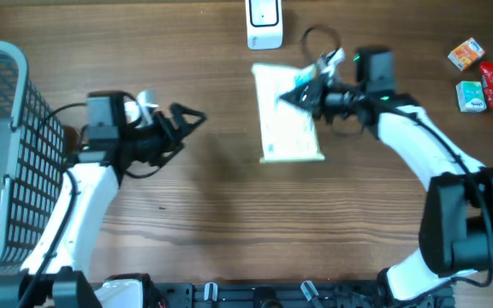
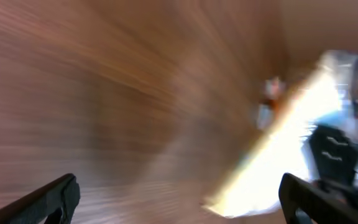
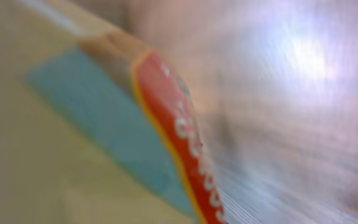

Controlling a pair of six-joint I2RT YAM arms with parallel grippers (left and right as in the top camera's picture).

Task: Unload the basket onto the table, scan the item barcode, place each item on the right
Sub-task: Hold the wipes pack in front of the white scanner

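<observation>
The flat pale packet (image 1: 288,128) hangs in the right gripper above the centre of the table (image 1: 229,214), just nearer than the white scanner (image 1: 264,24) at the far edge. The right gripper (image 1: 300,94) looks pinched shut on the packet's far right edge, though its close view is blurred. The left gripper (image 1: 191,122) is to the left, clear of the packet, with its fingers spread wide.
</observation>
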